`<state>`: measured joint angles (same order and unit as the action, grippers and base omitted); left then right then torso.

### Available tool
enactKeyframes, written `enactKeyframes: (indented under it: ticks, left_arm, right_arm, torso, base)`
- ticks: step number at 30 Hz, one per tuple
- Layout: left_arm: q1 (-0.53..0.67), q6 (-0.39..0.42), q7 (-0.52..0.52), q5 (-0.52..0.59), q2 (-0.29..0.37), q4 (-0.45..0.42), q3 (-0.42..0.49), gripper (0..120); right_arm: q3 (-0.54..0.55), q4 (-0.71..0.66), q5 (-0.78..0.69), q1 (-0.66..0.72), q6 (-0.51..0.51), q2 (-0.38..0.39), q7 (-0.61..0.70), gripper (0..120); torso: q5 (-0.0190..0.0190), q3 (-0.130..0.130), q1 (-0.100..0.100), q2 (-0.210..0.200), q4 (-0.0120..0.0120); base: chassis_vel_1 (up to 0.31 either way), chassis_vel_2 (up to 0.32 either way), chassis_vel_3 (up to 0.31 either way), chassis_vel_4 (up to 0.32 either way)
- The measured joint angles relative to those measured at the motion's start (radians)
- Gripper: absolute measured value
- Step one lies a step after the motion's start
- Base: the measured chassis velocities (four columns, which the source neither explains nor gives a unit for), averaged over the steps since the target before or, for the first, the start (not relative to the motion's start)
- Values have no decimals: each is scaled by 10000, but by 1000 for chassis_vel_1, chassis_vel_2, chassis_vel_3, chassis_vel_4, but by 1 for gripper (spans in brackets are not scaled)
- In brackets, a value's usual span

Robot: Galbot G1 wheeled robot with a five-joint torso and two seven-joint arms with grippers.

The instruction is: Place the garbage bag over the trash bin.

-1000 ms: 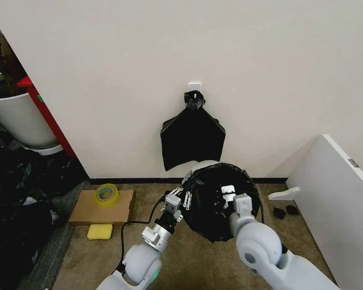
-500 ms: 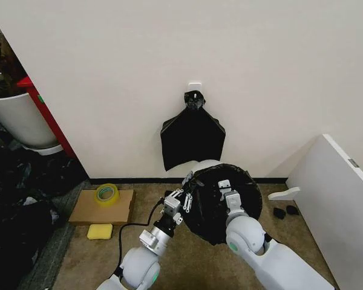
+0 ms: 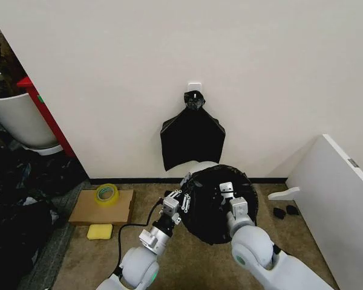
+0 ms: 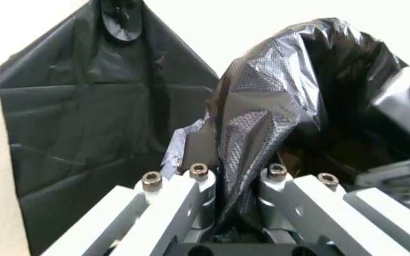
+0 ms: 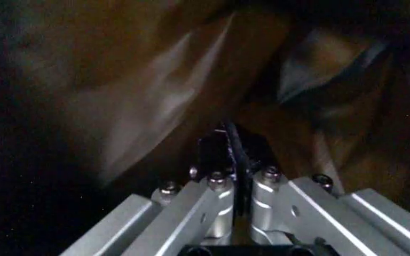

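Observation:
The black garbage bag (image 3: pixel 209 214) billows over the trash bin, of which a strip of cream rim (image 3: pixel 201 164) shows at the back, against the wall. My left gripper (image 3: pixel 184 194) is at the bag's left edge. In the left wrist view that gripper (image 4: pixel 237 173) is shut on a crinkled fold of the bag (image 4: pixel 276 106). My right gripper (image 3: pixel 225 188) reaches into the bag's open mouth from the front. In the right wrist view it (image 5: pixel 237 178) is shut on a thin black sheet of the bag (image 5: pixel 228 146), with dark plastic all around.
A flat bunch of black bags (image 3: pixel 192 136) hangs on a wall hook above the bin. Left on the floor lie a cardboard sheet (image 3: pixel 85 211) with a tape roll (image 3: pixel 107 193), a yellow sponge (image 3: pixel 100 231) and a black cable (image 3: pixel 130 225). A white board (image 3: pixel 339 193) leans at right.
My right gripper has moved left and farther into the bag's mouth, then settled slightly nearer. The bag's rim shifted a little with it. The left gripper has barely moved.

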<state>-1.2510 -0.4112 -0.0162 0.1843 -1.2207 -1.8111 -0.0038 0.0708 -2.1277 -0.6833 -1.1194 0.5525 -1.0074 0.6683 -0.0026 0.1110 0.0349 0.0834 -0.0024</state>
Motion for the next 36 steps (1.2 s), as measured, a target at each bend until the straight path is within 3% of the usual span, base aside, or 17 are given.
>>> enactKeyframes:
  ticks: [4,11,20,30,36]
  left_arm:
    - [45,-7,0,0,4,-6,50,4]
    - [38,-29,-2,71,48,-249,37,4]
    - [-96,-56,-14,186,73,-558,-20,4]
    - [-256,-77,-33,169,22,-728,75,4]
    - [-217,-76,-35,154,56,-675,50,4]
  right_arm:
    - [-158,-423,-2019,148,1513,42,806,0]
    - [-82,214,-2641,560,1825,-295,904,0]
    - [587,1531,-1236,1124,1752,-645,512,0]
    - [737,2934,1811,1191,191,-799,-701,0]
    - [422,2431,1648,912,-374,-634,-839,0]
  torso:
    - [1,0,0,0,2]
    - [1,0,0,0,1]
    - [1,1,0,0,2]
    - [2,1,0,0,2]
    - [3,1,0,0,0]
  base:
    - [0,0,0,0]
    - [0,0,0,0]
    - [0,0,0,0]
    - [0,0,0,0]
    - [0,0,0,0]
